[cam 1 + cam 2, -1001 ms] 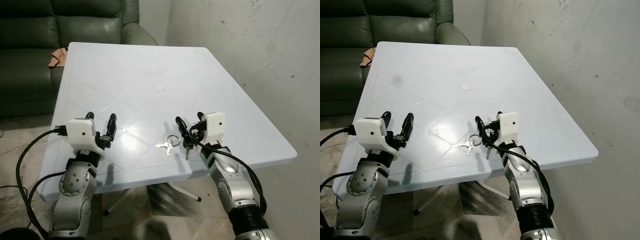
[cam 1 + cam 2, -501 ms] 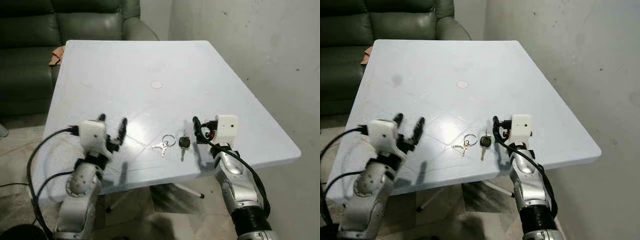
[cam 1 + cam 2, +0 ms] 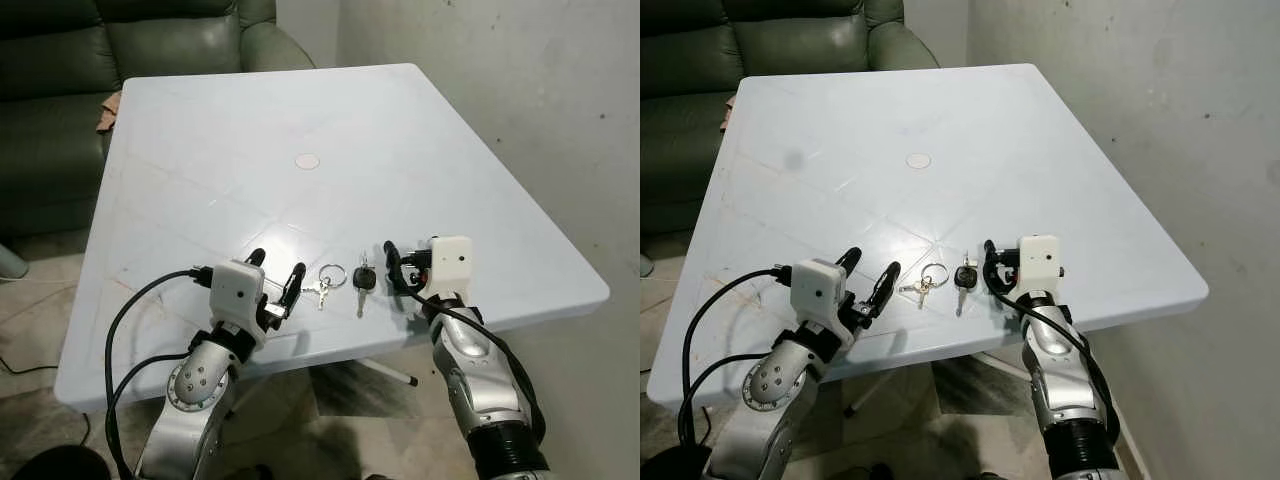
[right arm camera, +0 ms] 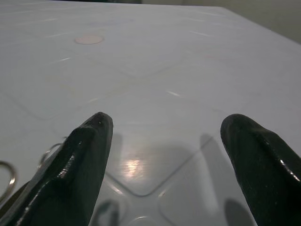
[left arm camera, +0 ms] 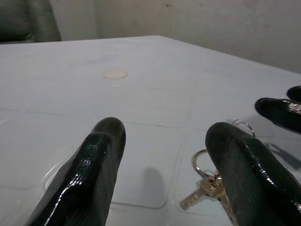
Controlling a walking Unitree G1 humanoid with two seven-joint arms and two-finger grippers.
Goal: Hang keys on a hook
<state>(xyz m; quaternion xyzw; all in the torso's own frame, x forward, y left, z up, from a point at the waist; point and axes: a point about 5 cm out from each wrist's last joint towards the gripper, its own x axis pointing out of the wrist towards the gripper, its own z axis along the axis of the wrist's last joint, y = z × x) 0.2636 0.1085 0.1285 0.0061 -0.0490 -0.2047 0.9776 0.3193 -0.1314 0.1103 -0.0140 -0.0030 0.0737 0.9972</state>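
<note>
The keys, silver blades and one black-headed key on separate rings, lay flat on the white table between the spread left claw and spread right claw.

Keys on table, between left hand and right hand.

The left gripper holds its two black fingers spread apart just above the pale table. The keys lie flat on their ring beside the nearer finger, partly hidden by it. Another black fingertip reaches in beyond the keys, and a small round mark sits farther off.
</note>
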